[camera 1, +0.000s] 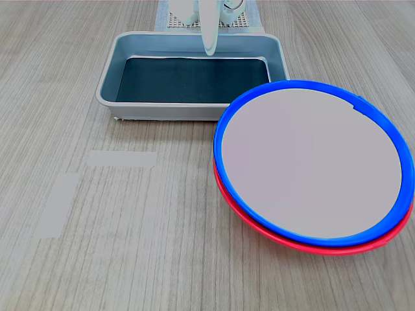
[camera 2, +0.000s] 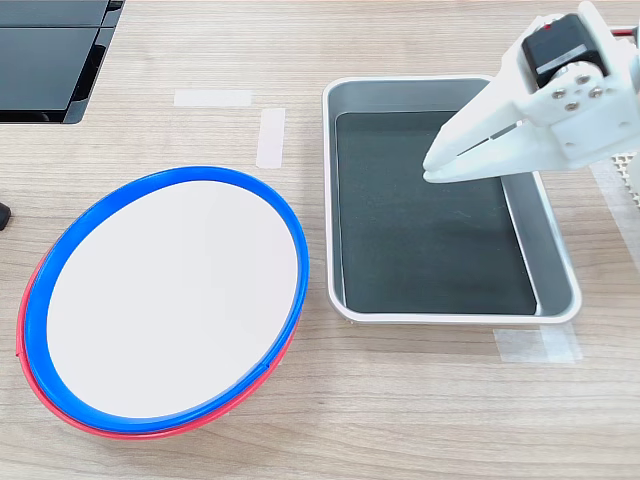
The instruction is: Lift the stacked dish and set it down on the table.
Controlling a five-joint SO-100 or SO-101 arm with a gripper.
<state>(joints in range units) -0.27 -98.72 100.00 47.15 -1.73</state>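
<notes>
Two plates lie nested, the stacked dish [camera 2: 170,300] atop the red-rimmed plate [camera 2: 40,400] on the worktop [camera 2: 400,400], and the gripper [camera 2: 432,168], jaws together, hangs over the tray [camera 2: 555,250], nothing lifted yet.

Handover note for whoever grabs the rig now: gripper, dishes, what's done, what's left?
Gripper: over the grey tray in the second exterior view, holding nothing, jaws nearly together.
Blue-rimmed dish: stacked on the red-rimmed plate, beside the tray in both exterior views.
Table: two pale tape strips lie on its bare area past the stack.
Done: nothing visible; the dish is untouched.
Left: reach the blue rim, grasp, lift the dish off the red plate, set it on the table.
</notes>
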